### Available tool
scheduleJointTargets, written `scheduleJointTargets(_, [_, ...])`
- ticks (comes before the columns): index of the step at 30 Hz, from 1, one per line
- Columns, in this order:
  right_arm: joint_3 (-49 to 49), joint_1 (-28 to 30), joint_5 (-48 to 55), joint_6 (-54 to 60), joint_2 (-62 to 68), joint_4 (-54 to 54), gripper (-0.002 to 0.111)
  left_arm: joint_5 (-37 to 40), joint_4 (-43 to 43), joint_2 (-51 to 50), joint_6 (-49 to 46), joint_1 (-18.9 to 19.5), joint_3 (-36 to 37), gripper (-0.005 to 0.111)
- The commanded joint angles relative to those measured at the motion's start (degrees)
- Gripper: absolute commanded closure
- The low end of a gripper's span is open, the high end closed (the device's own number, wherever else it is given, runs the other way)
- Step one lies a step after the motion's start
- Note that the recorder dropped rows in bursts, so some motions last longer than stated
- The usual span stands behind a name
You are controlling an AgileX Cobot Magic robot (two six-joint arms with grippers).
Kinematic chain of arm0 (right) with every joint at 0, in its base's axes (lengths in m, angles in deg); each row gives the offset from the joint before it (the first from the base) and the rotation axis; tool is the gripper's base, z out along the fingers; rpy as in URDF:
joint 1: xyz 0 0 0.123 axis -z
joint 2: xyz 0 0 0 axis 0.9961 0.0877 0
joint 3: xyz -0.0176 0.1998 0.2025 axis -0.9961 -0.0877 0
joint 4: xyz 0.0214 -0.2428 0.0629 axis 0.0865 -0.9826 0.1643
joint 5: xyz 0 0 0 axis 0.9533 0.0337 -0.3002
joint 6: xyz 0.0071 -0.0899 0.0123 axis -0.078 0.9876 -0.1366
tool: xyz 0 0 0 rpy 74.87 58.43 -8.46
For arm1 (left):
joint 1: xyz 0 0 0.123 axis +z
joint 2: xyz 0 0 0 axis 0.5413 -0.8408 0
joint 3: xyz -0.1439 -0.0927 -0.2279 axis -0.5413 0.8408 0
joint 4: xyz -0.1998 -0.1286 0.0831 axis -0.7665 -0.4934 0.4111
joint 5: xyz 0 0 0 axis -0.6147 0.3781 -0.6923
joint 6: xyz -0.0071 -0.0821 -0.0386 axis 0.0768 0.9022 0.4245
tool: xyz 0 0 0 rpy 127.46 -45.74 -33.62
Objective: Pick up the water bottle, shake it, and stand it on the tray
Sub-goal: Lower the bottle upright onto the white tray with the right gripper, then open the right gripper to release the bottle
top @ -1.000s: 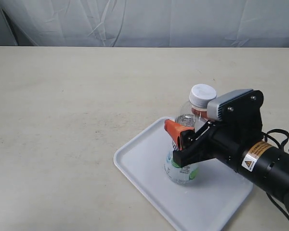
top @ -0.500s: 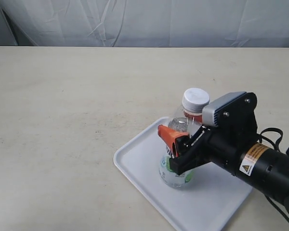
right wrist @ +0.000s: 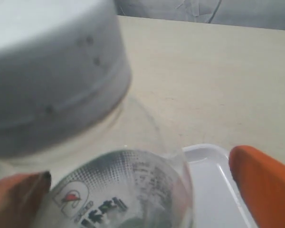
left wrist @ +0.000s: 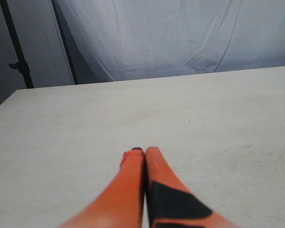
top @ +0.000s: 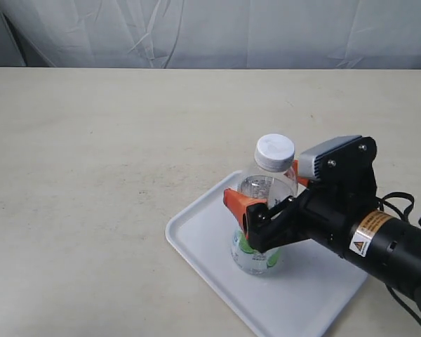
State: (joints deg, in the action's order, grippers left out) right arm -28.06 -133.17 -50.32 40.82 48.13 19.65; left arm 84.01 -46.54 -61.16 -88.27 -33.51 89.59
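Note:
The water bottle [top: 265, 188], clear with a white cap [top: 274, 151] and a lime-green label, stands upright on the white tray [top: 196, 235], near its middle. My right gripper [top: 265, 186] straddles the bottle at mid-height with its orange fingers [top: 237, 200] spread. In the right wrist view the bottle [right wrist: 128, 190] fills the space between the fingers, and the tray [right wrist: 213, 180] shows through a gap between the bottle and one finger [right wrist: 263, 183], so the right gripper [right wrist: 137, 168] is open. My left gripper [left wrist: 145, 151] is shut and empty above bare table, out of the exterior view.
The tray lies at an angle on the beige table [top: 91, 154], near its front right. A pale curtain [top: 210, 31] hangs behind the far edge. The right arm's black body [top: 379, 239] reaches over the tray's right part.
The bottle moved slightly left and came upright. The right gripper's fingers have spread away from the bottle.

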Motion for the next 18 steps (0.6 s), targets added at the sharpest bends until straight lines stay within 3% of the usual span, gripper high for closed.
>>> scheduleJointTargets(1, [-0.1, 0.1, -0.7, -0.2, -2.7, -0.3, 0.004, -0.4, 0.1, 0.3, 0.2, 0.0, 0.3, 0.106])
scheduleJointTargets(18, [0.1, 0.1, -0.7, -1.3, -12.7, -5.4, 0.004, -0.4, 0.1, 0.3, 0.2, 0.0, 0.3, 0.106])
